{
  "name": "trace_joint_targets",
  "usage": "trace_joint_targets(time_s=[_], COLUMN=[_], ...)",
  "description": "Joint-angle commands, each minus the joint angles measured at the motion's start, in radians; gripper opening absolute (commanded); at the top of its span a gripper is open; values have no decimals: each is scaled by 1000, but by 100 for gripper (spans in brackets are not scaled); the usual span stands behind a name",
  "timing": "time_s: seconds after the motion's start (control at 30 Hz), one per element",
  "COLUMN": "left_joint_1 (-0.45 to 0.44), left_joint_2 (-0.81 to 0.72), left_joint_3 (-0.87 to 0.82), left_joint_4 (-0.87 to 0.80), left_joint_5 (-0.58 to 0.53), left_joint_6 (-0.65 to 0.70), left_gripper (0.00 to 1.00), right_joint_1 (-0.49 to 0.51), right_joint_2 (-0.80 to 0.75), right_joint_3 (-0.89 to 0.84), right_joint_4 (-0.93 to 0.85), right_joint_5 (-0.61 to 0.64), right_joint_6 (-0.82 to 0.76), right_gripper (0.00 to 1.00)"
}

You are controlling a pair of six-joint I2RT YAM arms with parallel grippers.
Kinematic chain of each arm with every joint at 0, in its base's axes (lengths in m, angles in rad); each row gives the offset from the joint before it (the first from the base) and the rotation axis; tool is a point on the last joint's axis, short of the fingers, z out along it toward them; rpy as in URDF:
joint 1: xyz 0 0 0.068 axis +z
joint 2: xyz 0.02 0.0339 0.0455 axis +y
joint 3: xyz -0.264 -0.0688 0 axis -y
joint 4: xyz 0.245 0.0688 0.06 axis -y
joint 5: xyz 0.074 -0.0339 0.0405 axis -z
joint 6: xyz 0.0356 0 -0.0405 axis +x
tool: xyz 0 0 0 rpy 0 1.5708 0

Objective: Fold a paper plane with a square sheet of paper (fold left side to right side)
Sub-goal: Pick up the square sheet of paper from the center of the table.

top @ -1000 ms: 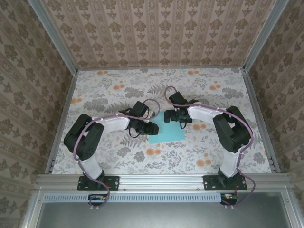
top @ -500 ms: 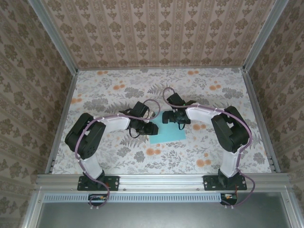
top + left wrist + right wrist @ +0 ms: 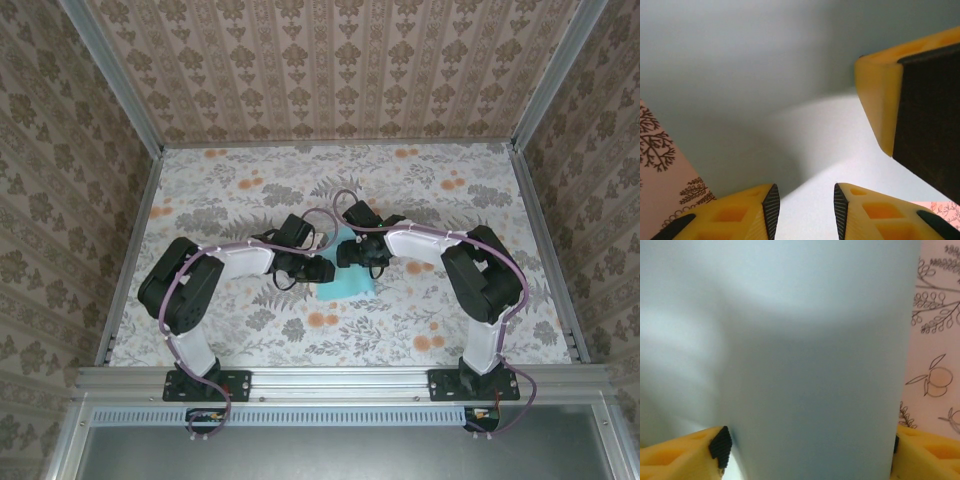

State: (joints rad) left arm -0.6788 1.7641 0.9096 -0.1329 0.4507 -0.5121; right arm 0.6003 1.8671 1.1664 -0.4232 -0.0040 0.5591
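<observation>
overhead looks down, wrist views hug paper (image 3: pixel 790 75)

The square sheet of paper (image 3: pixel 815 365) is blurred; top and bottom cut off.

Square sheet of paper (image 3: pixel 352 287) plain light cyan-blue, unmarked. Table cover (image 3: pixel 450 210) white with grey leaf print and orange blossoms; walls (image 3: pixel 330 70) beige with brown damask motifs in vertical bands. Fingers (image 3: pixel 875 220) yellow with black pads

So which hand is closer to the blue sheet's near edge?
Left. The left hand sits over the sheet's left side, close to that edge; the right hand is at its far part.
</observation>
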Motion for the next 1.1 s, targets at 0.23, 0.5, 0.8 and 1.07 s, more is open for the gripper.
trace_joint_targets(time_s=[0.23,0.5,0.8,1.07], left_joint_1=[63,203,363,366], left_joint_2=[-110,-282,-458,-543], left_joint_3=[-95,-208,-335,-291], left_joint_4=[76,242,574,717], left_joint_5=[34,174,390,512], left_joint_6=[-9,-58,-265,-401], left_gripper=[46,61,81,95], right_joint_1=[-1,-71,-184,-206], right_joint_2=[-57,-166,-335,-522], right_joint_3=[-5,-125,-282,-254], right_joint_4=[8,244,622,727], right_joint_5=[-176,-413,-714,-897], right_joint_6=[16,63,178,216], right_gripper=[47,26,23,23])
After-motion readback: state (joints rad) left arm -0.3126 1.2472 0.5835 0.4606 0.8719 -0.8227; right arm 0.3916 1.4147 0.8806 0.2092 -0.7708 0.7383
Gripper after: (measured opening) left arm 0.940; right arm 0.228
